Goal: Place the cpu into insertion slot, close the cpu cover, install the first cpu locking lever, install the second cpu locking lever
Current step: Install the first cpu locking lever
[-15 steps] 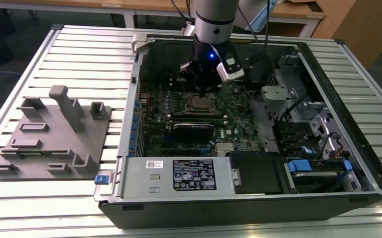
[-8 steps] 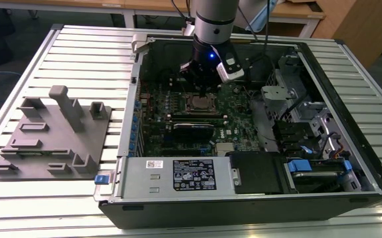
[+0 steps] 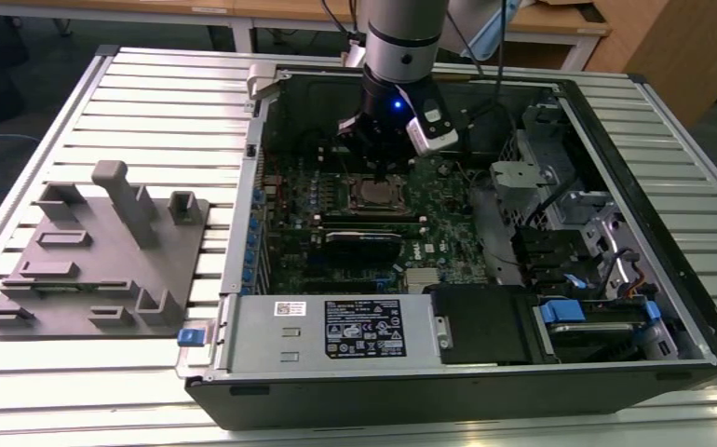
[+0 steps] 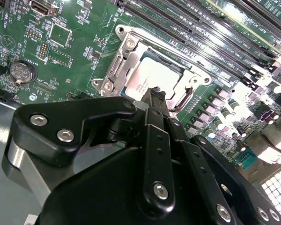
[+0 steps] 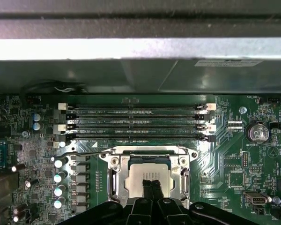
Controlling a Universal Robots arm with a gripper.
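Observation:
The cpu [image 5: 147, 169] lies flat in the insertion slot [image 5: 113, 161] on the green board, its dull metal top showing through the window of the cpu cover [image 5: 118, 180], which lies down over it. My gripper [image 5: 152, 186] hangs just above the chip's near edge, its black fingers pressed together with nothing between them. In the second wrist view the fingertips [image 4: 154, 93] sit over the cpu [image 4: 152, 75] beside a curved lever handle [image 4: 181, 101]. A thin lever wire [image 5: 89, 153] runs along the socket's far side. In the exterior view the gripper [image 3: 384, 173] stands over the socket [image 3: 375, 194].
The board sits inside an open computer case [image 3: 656, 363]. Long memory slots [image 5: 136, 123] lie just beyond the socket. A grey power supply box [image 3: 333, 331] fills the case's front, drive bays [image 3: 582, 242] its right. A grey fixture [image 3: 98, 251] stands outside at the exterior view's left.

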